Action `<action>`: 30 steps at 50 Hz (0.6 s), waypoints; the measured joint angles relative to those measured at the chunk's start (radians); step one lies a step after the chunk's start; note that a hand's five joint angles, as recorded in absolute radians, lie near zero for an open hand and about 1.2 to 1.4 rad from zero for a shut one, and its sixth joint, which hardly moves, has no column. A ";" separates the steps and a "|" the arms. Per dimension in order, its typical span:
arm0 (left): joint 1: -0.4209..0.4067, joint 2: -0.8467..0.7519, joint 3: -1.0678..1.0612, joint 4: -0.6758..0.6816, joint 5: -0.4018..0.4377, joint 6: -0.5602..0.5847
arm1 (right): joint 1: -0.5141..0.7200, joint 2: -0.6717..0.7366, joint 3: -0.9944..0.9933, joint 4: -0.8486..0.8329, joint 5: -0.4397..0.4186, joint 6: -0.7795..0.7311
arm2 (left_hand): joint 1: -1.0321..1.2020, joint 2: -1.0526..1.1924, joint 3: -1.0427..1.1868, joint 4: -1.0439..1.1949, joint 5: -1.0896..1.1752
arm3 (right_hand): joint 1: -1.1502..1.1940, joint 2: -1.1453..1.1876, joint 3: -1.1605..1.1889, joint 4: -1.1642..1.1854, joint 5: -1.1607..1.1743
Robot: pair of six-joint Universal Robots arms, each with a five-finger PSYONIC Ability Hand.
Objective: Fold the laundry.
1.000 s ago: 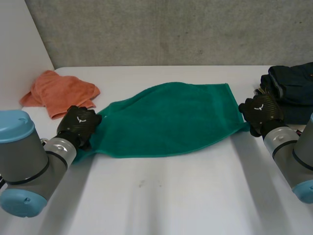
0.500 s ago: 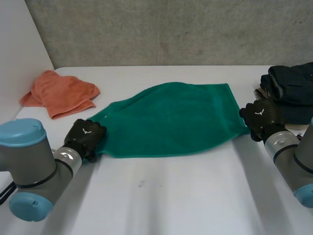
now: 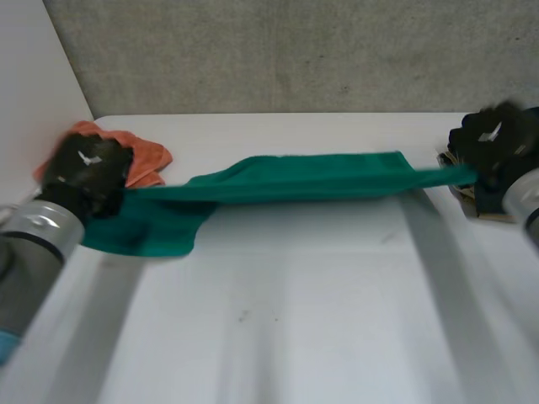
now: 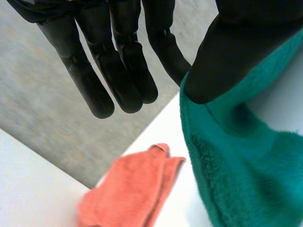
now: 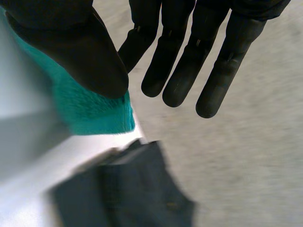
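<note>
Green towel [image 3: 312,178]: soft, light, limp; likely to sag between grips. The left hand [image 3: 84,168] thumb-pinches its 9 o'clock end, the right hand [image 3: 495,139] its 3 o'clock end. Grip at corners.

The left hand [image 3: 84,171] is held high at the far left, its thumb [image 4: 227,52] clamped on one end of the towel [image 3: 312,178] and its fingers [image 4: 118,71] straight. The right hand [image 3: 495,139] is held up at the far right, its thumb [image 5: 71,47] pinching the other end and its fingers [image 5: 208,61] straight and slightly spread. The left arm [image 3: 34,244] and the right arm [image 3: 526,202] reach in from the near corners.
</note>
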 measured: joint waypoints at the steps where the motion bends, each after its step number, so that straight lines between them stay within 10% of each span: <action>1: 0.004 0.028 0.011 -0.030 0.003 0.000 | -0.002 -0.021 -0.020 0.028 0.001 -0.006 | 0.000 0.000 0.000 0.000 0.000 | 0.000 0.000 0.000 0.000 0.000; 14: 0.032 0.047 0.197 -0.307 0.077 0.021 | -0.011 -0.034 -0.323 0.433 0.013 -0.014 | 0.000 0.001 0.000 0.000 0.000 | 0.000 0.000 0.000 0.000 0.006; 30: -0.006 -0.526 0.692 0.055 0.070 0.156 | 0.059 0.412 -0.672 0.163 0.174 0.148 | 0.000 0.003 0.001 0.001 0.000 | 0.000 0.000 0.002 0.000 0.006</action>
